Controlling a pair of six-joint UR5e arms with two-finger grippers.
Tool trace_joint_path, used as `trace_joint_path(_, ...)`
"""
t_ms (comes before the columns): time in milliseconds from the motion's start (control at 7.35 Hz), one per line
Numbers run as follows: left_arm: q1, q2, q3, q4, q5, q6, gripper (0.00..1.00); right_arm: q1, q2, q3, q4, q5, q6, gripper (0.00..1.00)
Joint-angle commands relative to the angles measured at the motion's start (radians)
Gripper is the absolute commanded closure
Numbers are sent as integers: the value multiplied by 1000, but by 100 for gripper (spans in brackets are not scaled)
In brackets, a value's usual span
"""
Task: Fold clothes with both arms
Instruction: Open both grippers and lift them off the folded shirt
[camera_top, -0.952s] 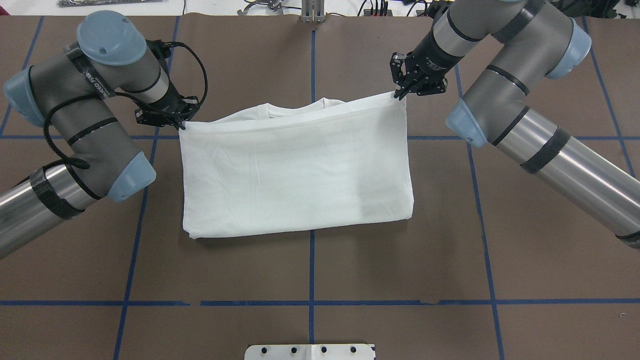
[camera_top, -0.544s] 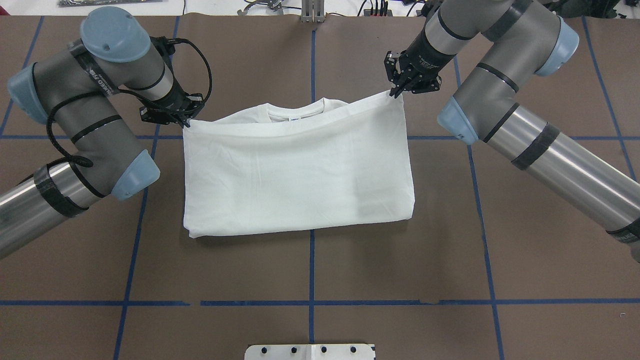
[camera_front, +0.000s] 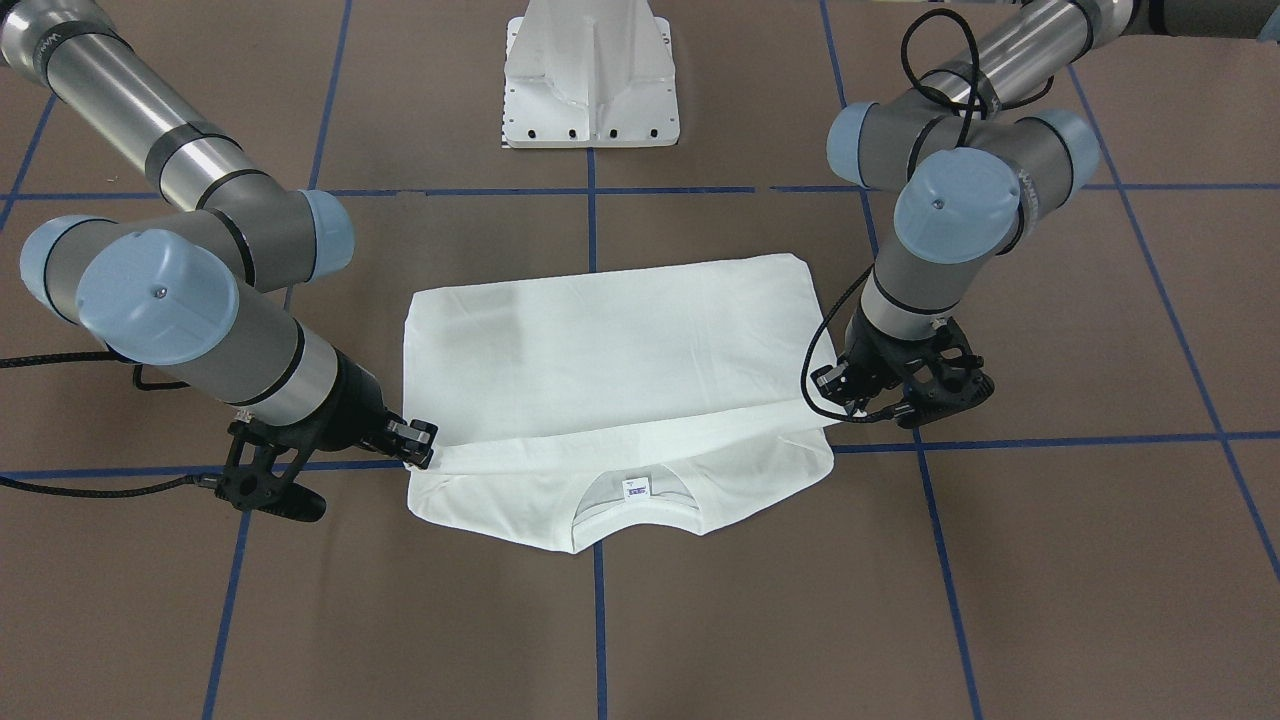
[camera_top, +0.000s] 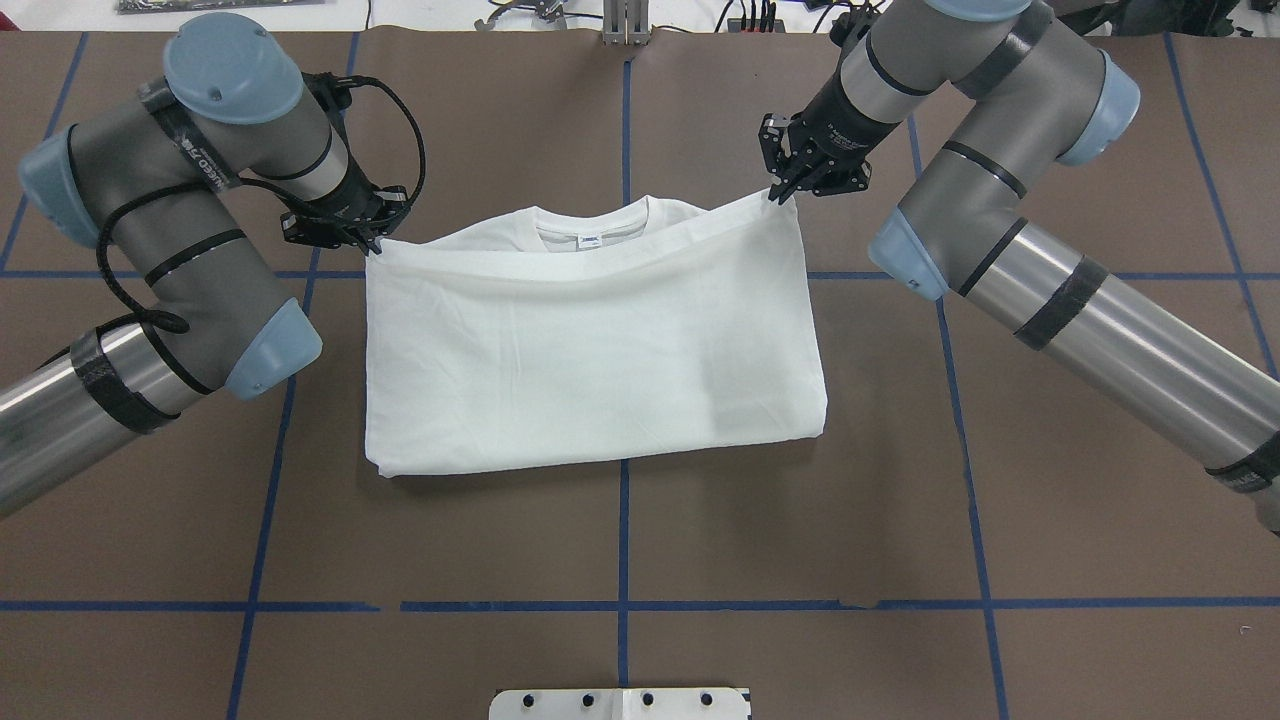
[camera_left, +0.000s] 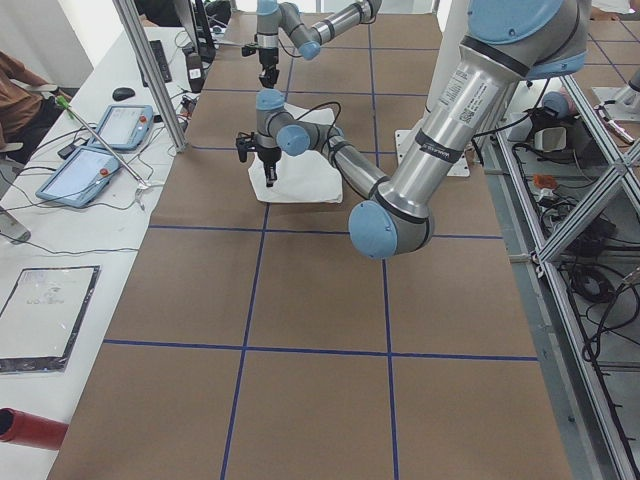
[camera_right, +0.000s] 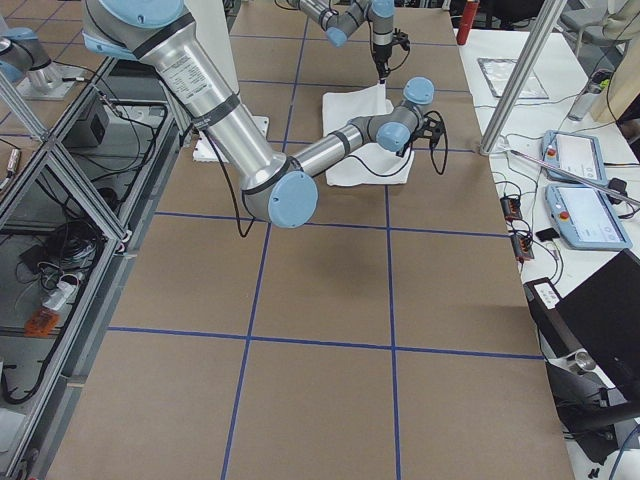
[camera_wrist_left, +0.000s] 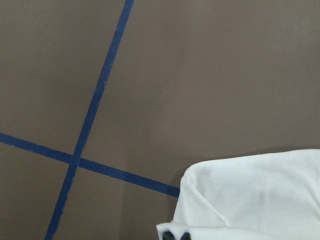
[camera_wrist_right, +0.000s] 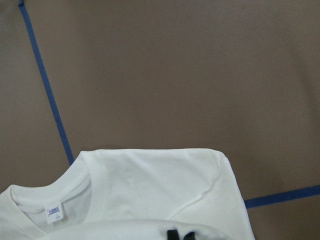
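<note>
**Folded T-shirt (camera_top: 600, 350) pinched at two corners by left arm (camera_top: 185, 260) and right arm (camera_top: 975, 215)**

White T-shirt lies mid-tabletop (camera_top: 450, 550), folded to a rough rectangle. No sleeves show. The fold edge is on the robot's side and the collar end on the far side. The ribbed collar (camera_wrist_right: 80, 182) is exposed, with a small label (camera_wrist_right: 53, 213) inside it. The top layer's free edge runs just short of the collar and sags a little between its two corners.

The left jaws are clamped tight on the top layer's corner on the robot's left. The wrist view shows black fingertips (camera_wrist_left: 170, 236) with white cloth pinched between them.

The right jaws are closed the same way on the opposite corner, with fingertips (camera_wrist_right: 172, 235) at the cloth edge and the lower layer's shoulder beneath. In the overhead view this corner sits further toward the far side than the left one.

Blue tape lines (camera_top: 622, 540) grid the brown tabletop. The white pedestal base (camera_front: 590, 90) stands on the robot's side, well apart from the shirt.
</note>
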Motion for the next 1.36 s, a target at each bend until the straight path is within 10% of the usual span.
trace_joint_path(0, 1, -7, 20, -14, 1, 1, 100, -1, -11, -1, 31, 1, 0, 100)
trace_joint_path(136, 3, -8, 22, -16, 1, 1, 100, -2, -11, -1, 31, 1, 0, 100)
trace_joint_path(272, 3, -8, 22, -17, 1, 4, 46, -6, -11, -1, 34, 1, 0, 84)
trace_joint_path(408, 6, -7, 23, -45, 1, 1, 0, -21, -11, -1, 51, -2, 1, 2)
trace_joint_path(1224, -1, 1, 17, -48, 20, -12, 0, -71, -204, 158, 143, -39, -14, 0)
